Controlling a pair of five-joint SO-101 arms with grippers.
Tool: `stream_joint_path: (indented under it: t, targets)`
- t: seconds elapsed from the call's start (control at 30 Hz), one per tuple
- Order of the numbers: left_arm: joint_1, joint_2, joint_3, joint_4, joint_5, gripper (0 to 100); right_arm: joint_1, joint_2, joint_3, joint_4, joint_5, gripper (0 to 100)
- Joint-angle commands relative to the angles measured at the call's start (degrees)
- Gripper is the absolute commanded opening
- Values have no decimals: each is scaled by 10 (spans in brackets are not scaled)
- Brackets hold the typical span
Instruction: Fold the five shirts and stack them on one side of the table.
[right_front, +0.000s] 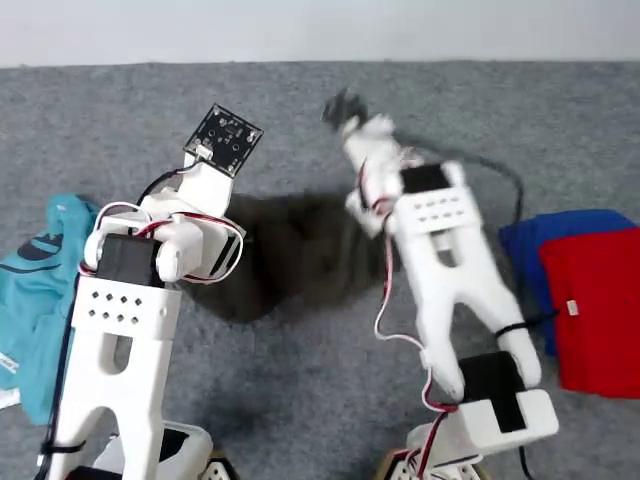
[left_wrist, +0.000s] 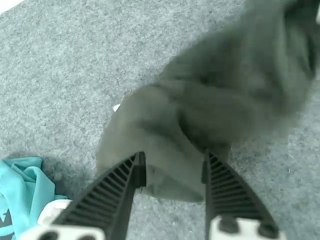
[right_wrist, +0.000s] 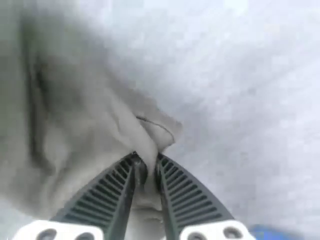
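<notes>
A dark grey shirt (right_front: 300, 250) lies crumpled mid-table between the two arms. My right gripper (right_wrist: 147, 162) is shut on a fold of this shirt (right_wrist: 90, 125) and holds that part lifted toward the far side of the table (right_front: 345, 112). Well above the left part of the grey shirt (left_wrist: 210, 100), my left gripper (left_wrist: 172, 162) hangs part open with nothing between its fingers. A teal shirt (right_front: 40, 290) lies unfolded at the left edge. A red shirt (right_front: 595, 305), folded, rests on a folded blue shirt (right_front: 535, 245) at the right edge.
Grey carpet-like cloth (right_front: 300, 400) covers the table. A corner of the teal shirt (left_wrist: 20, 185) lies below and to the left of the left gripper. Bare carpet stretches along the back (right_front: 120, 110) and the front middle.
</notes>
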Motion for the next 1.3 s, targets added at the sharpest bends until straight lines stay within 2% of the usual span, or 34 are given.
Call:
stream_joint_path:
  t: [0.0, 0.1, 0.2, 0.37, 0.47, 0.6, 0.67, 0.7, 0.77, 0.83, 0.97, 1.13, 1.27]
  targets:
    - [-3, -3, -22, 2, -5, 189, 22, -22, -118, 11, 5, 9]
    - [-3, -4, -22, 3, -5, 189, 20, -24, -129, 62, 5, 9]
    - [-3, -4, -22, 4, -5, 189, 21, -19, -119, 190, 5, 9]
    - [-3, -4, -22, 4, -5, 189, 32, -22, 3, 327, 11, 9]
    - [-3, -4, -22, 4, -5, 189, 32, -22, 120, 354, 36, 9]
    - [-3, -4, -22, 4, -5, 189, 30, -22, 280, 335, 42, 13]
    - [-3, -1, -22, 4, -5, 189, 12, -22, 323, 340, 61, 34]
    - [-3, -1, -19, 1, -5, 189, -10, -22, 343, 358, 93, 48]
    - [-1, -1, -10, -1, -5, 190, -74, -24, 382, 397, 172, 60]
    - [-2, -1, 2, -1, -5, 190, -125, -38, 403, 400, 193, 61]
    - [-3, -5, 31, -1, -5, 190, -122, -103, 351, 371, 135, 64]
    - [-3, -5, 43, -1, -5, 190, -37, -193, 205, 369, 57, 65]
    - [-3, 0, 49, -21, -5, 190, 44, -222, 84, 371, -63, 65]
